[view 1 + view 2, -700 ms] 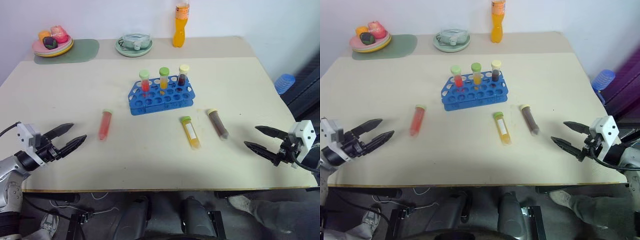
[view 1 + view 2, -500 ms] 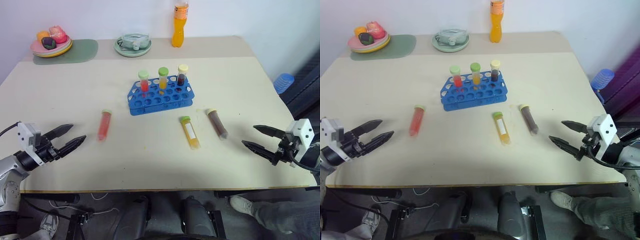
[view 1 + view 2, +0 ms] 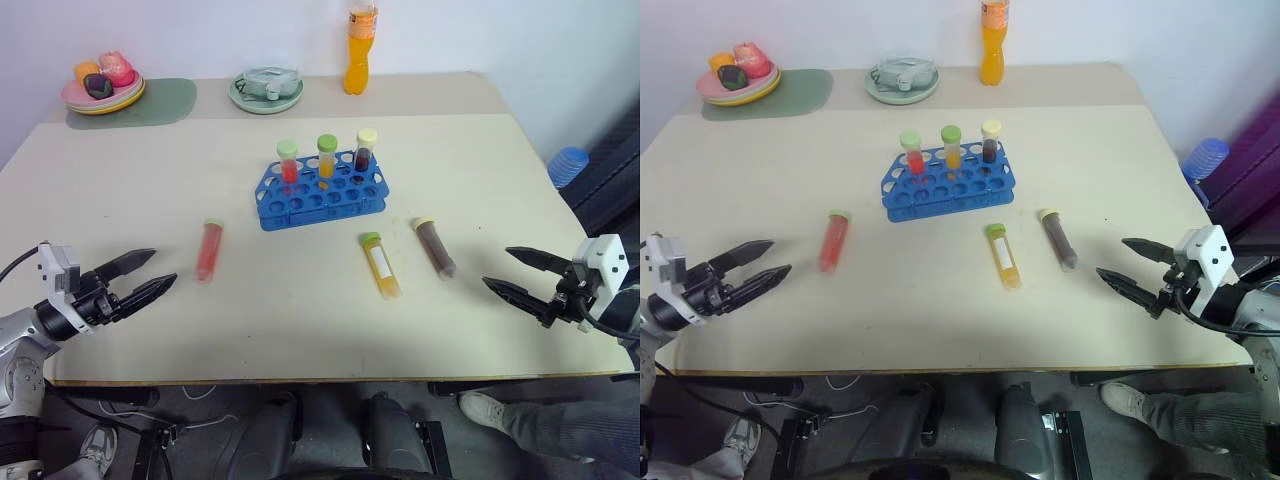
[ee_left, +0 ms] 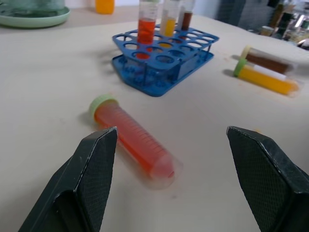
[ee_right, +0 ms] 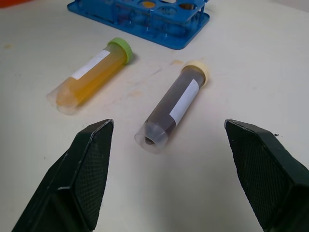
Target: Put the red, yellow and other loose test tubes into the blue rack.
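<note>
A blue rack [image 3: 320, 198] stands mid-table with three capped tubes upright in its back row. A red tube [image 3: 209, 250] lies to its front left; a yellow tube [image 3: 380, 266] and a brown tube [image 3: 436, 248] lie to its front right. My left gripper [image 3: 140, 278] hovers open near the table's front left, pointing at the red tube [image 4: 130, 140] and a short way from it. Open too, my right gripper [image 3: 518, 272] hangs at the front right, facing the brown tube [image 5: 171, 105] and the yellow tube [image 5: 91, 76].
Along the far edge sit a plate of fruit [image 3: 103, 84] on a green mat, a green dish [image 3: 266, 88] and an orange bottle [image 3: 362, 48]. A blue object [image 3: 568, 164] lies off the table's right side.
Both grippers have shifted very slightly; the tubes and rack have not moved.
</note>
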`<action>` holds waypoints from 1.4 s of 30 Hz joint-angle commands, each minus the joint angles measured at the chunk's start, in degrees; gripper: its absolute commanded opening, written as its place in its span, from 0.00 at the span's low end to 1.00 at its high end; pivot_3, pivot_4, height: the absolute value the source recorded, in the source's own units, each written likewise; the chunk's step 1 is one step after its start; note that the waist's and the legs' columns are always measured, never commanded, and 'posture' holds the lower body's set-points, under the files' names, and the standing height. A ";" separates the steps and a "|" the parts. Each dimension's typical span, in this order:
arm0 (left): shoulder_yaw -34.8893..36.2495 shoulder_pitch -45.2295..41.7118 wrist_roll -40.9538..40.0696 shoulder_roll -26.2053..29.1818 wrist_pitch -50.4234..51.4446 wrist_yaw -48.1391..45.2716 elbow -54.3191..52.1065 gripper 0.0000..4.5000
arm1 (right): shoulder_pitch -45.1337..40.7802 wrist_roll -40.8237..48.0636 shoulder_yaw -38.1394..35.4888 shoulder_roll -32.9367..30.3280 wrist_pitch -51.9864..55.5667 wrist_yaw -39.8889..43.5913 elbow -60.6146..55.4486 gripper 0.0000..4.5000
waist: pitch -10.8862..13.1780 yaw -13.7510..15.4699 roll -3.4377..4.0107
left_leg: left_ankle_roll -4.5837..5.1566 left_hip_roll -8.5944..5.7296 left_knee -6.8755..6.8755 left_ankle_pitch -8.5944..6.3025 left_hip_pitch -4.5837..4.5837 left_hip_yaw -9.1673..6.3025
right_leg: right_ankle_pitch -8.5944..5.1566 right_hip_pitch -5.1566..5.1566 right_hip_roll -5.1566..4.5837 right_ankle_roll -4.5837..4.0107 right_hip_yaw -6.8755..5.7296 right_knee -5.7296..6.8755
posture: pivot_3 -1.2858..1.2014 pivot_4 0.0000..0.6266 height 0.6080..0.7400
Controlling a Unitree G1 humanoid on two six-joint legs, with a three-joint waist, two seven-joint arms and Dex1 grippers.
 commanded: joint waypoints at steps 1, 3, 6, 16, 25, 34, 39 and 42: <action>-0.52 -0.51 -1.11 -0.06 -0.78 -2.58 -2.99 0.82 | -2.66 1.38 -0.21 -0.21 1.30 -1.26 -1.72 0.84 | 0.00 -0.04 0.00 | 0.00 0.00 0.00 0.00 0.00 0.00 | 0.00 0.00 0.00 0.00 0.00 0.00 | 0.52 0.24 1.00; -1.08 -0.99 -1.50 -0.25 -0.38 -3.23 -4.45 0.82 | -4.35 2.60 0.47 -0.86 5.16 -2.42 -2.60 0.84 | 0.00 -0.01 0.00 | 0.00 0.00 0.00 0.00 0.00 0.00 | 0.00 0.00 0.00 0.00 0.00 0.00 | 0.52 0.24 1.00; -2.96 -1.64 -1.19 -0.38 -0.27 -4.49 -7.32 0.82 | -10.46 3.12 2.05 -0.31 11.19 -8.27 -3.81 0.84 | 0.00 -0.11 0.02 | 0.00 0.01 0.01 0.00 0.00 -0.01 | 0.01 0.00 0.00 -0.01 0.00 0.00 | 0.52 0.24 1.00; -9.20 -3.62 0.87 -1.16 0.02 -3.27 -13.24 0.82 | -38.23 -7.19 19.20 -1.01 49.57 -30.54 -3.34 0.84 | 0.02 -0.15 0.09 | -0.02 -0.01 -0.02 0.01 -0.12 0.00 | 0.02 -0.18 -0.01 -0.03 0.01 -0.01 | 0.52 0.24 1.00; -10.23 -3.35 0.97 -1.47 0.13 -2.67 -14.21 0.82 | -58.60 -7.02 22.28 7.70 71.69 -32.96 12.58 0.84 | 0.03 -0.05 0.10 | -0.02 -0.01 -0.18 0.02 -0.12 0.02 | 0.04 -0.19 0.00 -0.05 0.01 -0.10 | 0.52 0.24 1.00; -9.99 -0.53 0.65 -2.03 0.54 -0.25 -16.98 0.82 | -58.04 -7.96 26.11 9.91 73.31 -33.34 13.99 0.84 | 0.03 -0.52 0.11 | -0.03 -0.01 -0.23 0.03 -0.12 0.05 | 0.05 -0.24 0.02 -0.04 0.01 -0.11 | 0.52 0.24 1.00; -9.85 0.83 0.51 -2.10 0.90 0.36 -18.20 0.82 | -58.19 -8.12 27.64 10.57 72.43 -32.35 15.61 0.84 | 0.03 -0.41 0.11 | -0.03 -0.01 -0.23 0.03 -0.12 0.07 | 0.05 -0.24 0.02 -0.04 0.02 -0.11 | 0.52 0.24 1.00; -9.90 1.15 0.30 -1.76 1.58 0.36 -18.44 0.82 | -58.49 -8.43 28.80 10.74 71.01 -31.88 17.15 0.84 | 0.03 -0.38 0.11 | -0.02 -0.01 -0.22 0.03 -0.12 0.08 | 0.05 -0.24 0.02 -0.04 0.02 -0.11 | 0.52 0.24 1.00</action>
